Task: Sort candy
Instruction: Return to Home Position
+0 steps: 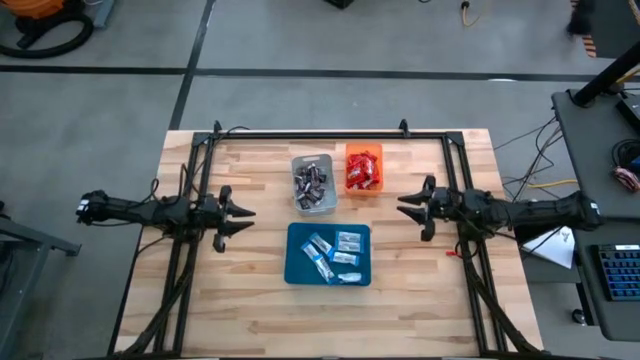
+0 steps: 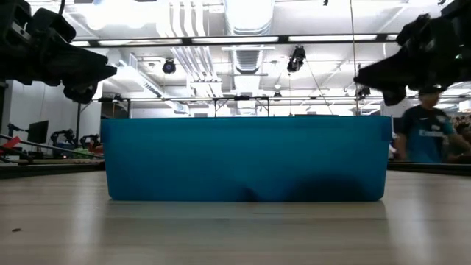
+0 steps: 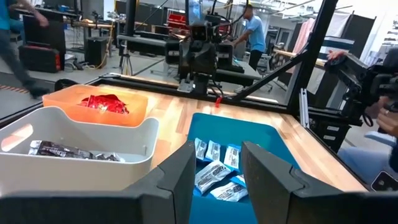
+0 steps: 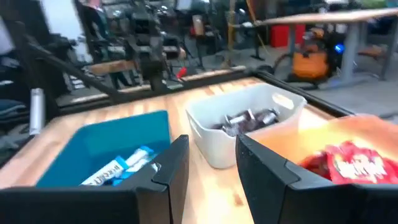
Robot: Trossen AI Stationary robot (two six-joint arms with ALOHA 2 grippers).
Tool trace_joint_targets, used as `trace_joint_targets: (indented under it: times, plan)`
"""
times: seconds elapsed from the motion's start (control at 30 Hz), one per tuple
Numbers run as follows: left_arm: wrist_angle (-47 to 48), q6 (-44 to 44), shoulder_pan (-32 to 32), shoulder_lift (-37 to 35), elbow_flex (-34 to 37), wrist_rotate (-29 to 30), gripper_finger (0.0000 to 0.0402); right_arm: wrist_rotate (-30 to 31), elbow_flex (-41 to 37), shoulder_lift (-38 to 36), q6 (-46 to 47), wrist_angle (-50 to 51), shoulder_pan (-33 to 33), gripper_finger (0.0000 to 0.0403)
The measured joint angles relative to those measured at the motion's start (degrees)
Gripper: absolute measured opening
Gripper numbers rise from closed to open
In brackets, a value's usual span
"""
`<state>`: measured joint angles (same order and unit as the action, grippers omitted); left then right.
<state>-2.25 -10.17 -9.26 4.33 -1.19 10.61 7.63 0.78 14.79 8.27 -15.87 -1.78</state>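
Note:
The candy lies sorted in three trays at the table's middle. Dark mini bars (image 1: 312,183) fill the grey tray (image 1: 297,205), shiny red packets (image 1: 362,170) the orange tray (image 1: 349,150), and blue-and-white bars (image 1: 333,255) the blue tray (image 1: 298,268). My left gripper (image 1: 247,214) hovers open above the table, left of the trays. My right gripper (image 1: 403,208) hovers open on their right. Both hold nothing. Each wrist view shows its own fingers apart, with the trays beyond: left gripper (image 3: 217,180), right gripper (image 4: 212,171).
A black frame (image 1: 320,134) runs along the far edge and down both sides of the wooden table (image 1: 250,320). The blue tray's wall (image 2: 246,158) fills the low view. People stand in the room beyond.

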Motion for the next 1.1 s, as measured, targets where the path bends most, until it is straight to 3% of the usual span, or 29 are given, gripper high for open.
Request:
trace_joint_targets:
  times: [0.13, 0.4, 0.53, 0.73, 0.9, 1.1]
  plan:
    - [0.1, 0.0, 0.0, 0.2, 0.0, 0.0, 0.0114, -6.2, 0.0, -4.8, -3.8, 0.7, -0.4, 0.0123]
    - [0.1, 0.0, 0.0, 0.2, 0.0, 0.0, 0.0114, -10.5, -0.1, -10.7, -8.9, 0.9, -1.0, 0.0123]
    - [0.1, 0.0, 0.0, 0.5, 0.0, 0.0, 0.0114, -13.2, -0.1, -14.7, -8.9, 6.9, -1.6, 0.0123]
    - [0.2, 0.0, 0.0, 0.9, 0.0, -0.1, 0.0114, -14.5, -0.1, -14.7, -9.8, 12.7, -1.5, 0.0123]
    - [0.2, 0.0, 0.0, 0.9, 0.0, -0.1, 0.0114, -21.4, -0.1, -14.8, -13.0, 12.8, -1.4, 0.0123]
    - [0.1, 0.0, 0.0, 1.2, 0.0, -0.1, 0.0114, -22.2, -0.2, -14.7, 0.2, 12.5, -1.4, 0.0123]
